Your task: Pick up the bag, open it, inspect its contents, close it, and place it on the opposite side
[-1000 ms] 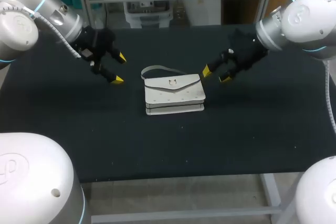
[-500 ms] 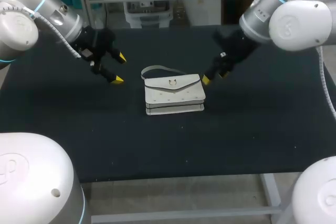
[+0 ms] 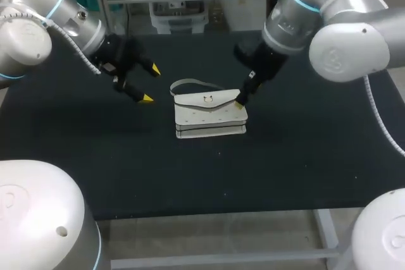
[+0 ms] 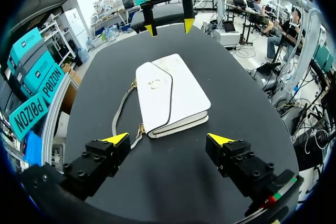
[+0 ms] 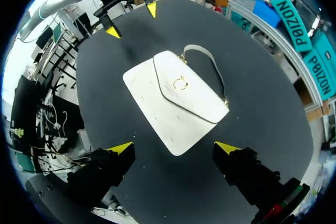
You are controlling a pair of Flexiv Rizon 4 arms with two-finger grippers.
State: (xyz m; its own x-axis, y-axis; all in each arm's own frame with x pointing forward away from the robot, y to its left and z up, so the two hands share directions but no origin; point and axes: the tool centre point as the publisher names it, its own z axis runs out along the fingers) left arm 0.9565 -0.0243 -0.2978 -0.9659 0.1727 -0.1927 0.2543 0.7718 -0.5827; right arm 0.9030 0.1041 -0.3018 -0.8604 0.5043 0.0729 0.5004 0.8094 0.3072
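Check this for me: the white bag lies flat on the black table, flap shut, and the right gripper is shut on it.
Wrong on the grip. The white bag lies flat on the black table, flap shut, but the right gripper is open: the right wrist view shows its fingers spread apart, touching nothing.

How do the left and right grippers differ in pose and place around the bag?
The right gripper hangs over the bag's right end; the left gripper sits off its left, over the table. The right points steeply down, the left more level. Both are open and empty.
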